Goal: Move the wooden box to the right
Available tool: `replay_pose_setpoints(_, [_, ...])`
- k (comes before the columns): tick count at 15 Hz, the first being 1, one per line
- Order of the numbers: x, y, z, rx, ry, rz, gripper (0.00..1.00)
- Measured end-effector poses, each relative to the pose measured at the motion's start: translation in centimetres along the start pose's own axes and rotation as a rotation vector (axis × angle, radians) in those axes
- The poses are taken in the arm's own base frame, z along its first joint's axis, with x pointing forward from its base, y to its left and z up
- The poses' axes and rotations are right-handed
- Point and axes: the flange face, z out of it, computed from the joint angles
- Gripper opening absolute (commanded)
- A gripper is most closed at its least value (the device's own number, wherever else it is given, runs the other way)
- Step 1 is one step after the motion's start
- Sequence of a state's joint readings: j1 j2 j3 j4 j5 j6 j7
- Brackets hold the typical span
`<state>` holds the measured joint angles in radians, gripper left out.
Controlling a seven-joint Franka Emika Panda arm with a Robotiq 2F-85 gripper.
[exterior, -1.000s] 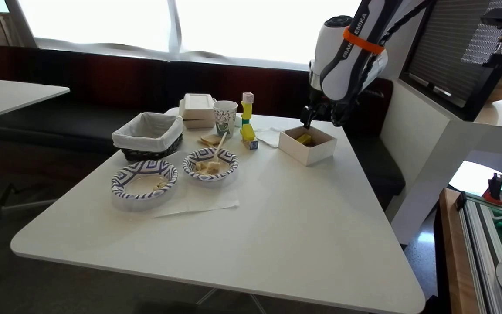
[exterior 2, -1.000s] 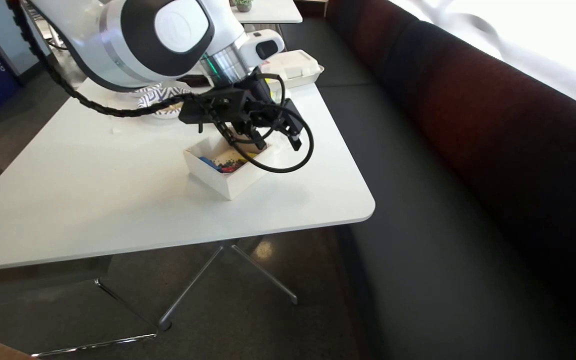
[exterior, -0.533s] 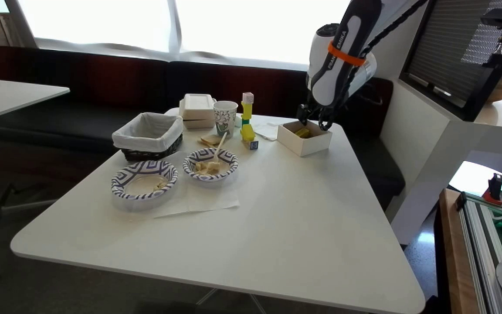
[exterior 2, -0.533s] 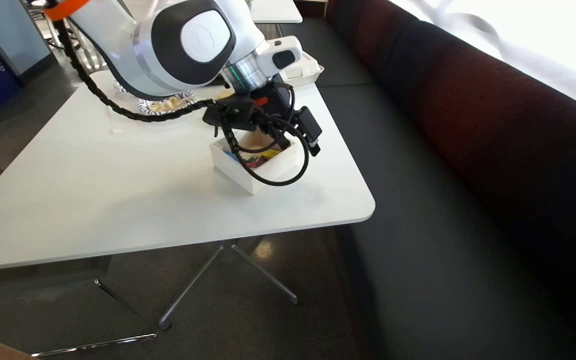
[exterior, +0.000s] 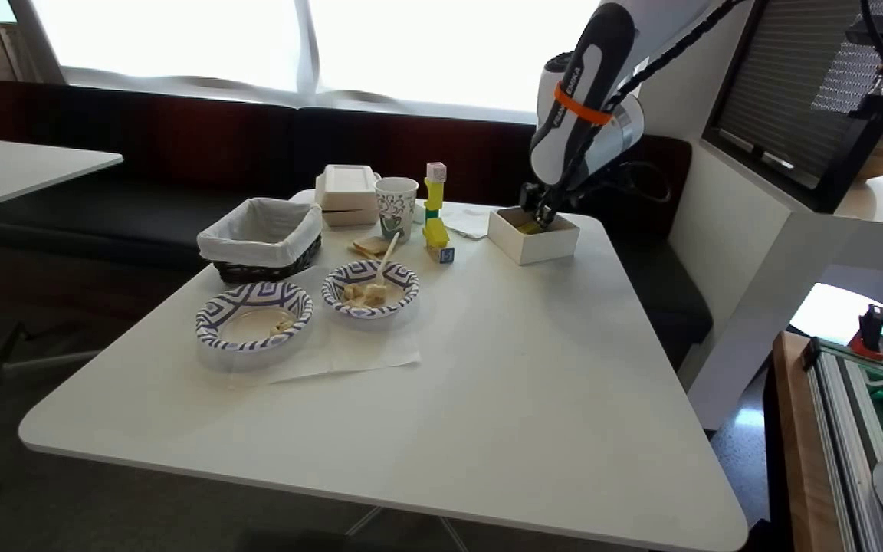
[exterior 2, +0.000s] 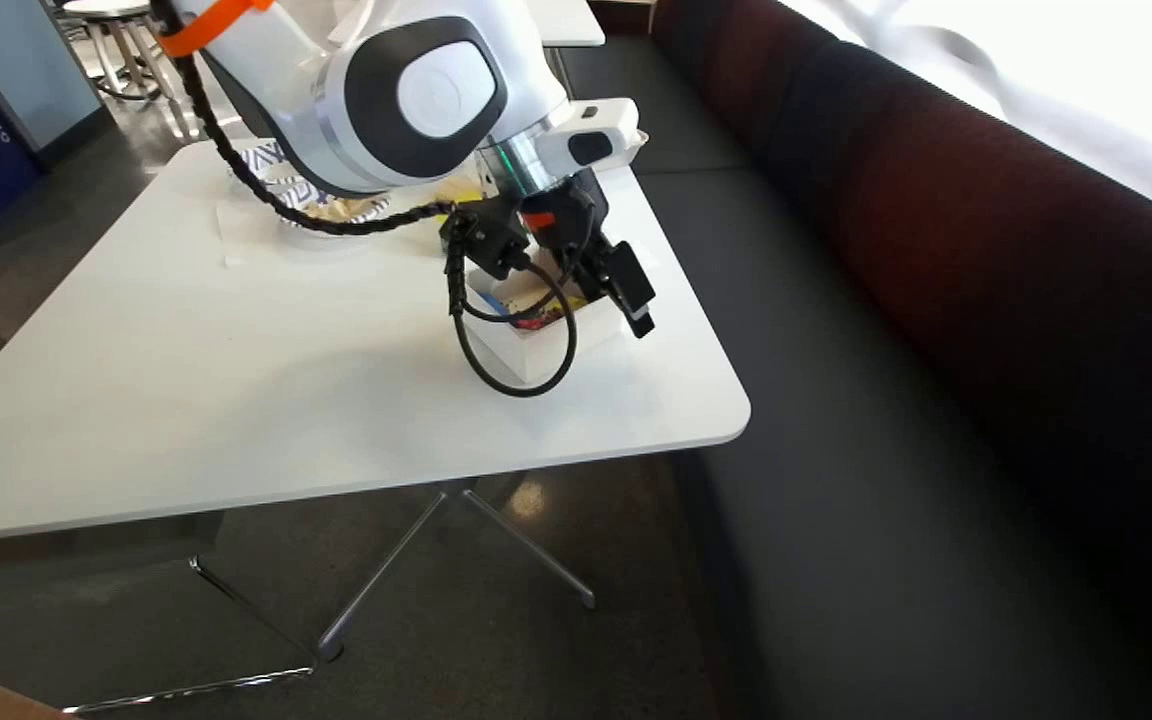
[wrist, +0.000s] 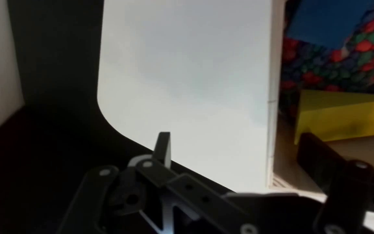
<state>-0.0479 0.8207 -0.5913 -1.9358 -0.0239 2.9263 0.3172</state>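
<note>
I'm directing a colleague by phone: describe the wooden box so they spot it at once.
Find the white table beneath the robot's arm, then its corner near the gripper. There sits the wooden box, pale and open-topped, with a yellow piece inside. Unlike the dark basket with its white liner, it has plain, straight walls.

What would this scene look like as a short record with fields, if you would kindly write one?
Wooden box: on the table, toward its far right corner in an exterior view
Box contents: yellow block, blue piece, multicoloured patterned material
Gripper: open, one finger on each side of a box wall in the wrist view
Finger contact with wall: cannot be told
Also on table: block tower, paper cup, lined basket, patterned bowl with a utensil in it
</note>
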Motion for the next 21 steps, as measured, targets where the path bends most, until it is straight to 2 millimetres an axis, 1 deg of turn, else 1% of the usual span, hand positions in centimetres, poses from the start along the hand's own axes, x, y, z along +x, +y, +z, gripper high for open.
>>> replay_pose_setpoints(3, [0.9,0.5,0.3,-0.010,-0.043,0.116,1.00])
replay_pose_setpoints(4, [1.1,0.6,0.4,-0.013,-0.054,0.130,1.00])
replay_pose_setpoints(7, [1.1,0.4,0.2,-0.016,-0.067,0.111,1.00])
replay_pose_setpoints(9, [0.9,0.0,-0.7,0.005,-0.038,0.066,1.00])
replay_pose_setpoints(11, [0.2,-0.2,-2.2,0.045,0.003,0.007,1.00])
replay_pose_setpoints(13, [-1.1,-0.2,-4.1,0.095,0.010,-0.055,1.00])
replay_pose_setpoints(15, [-2.7,0.3,-6.2,0.147,-0.004,-0.107,1.00])
replay_pose_setpoints(17, [-4.1,1.4,-8.3,0.191,-0.013,-0.129,1.00])
replay_pose_setpoints(21, [-6.9,4.3,-12.2,0.264,-0.023,-0.120,1.00])
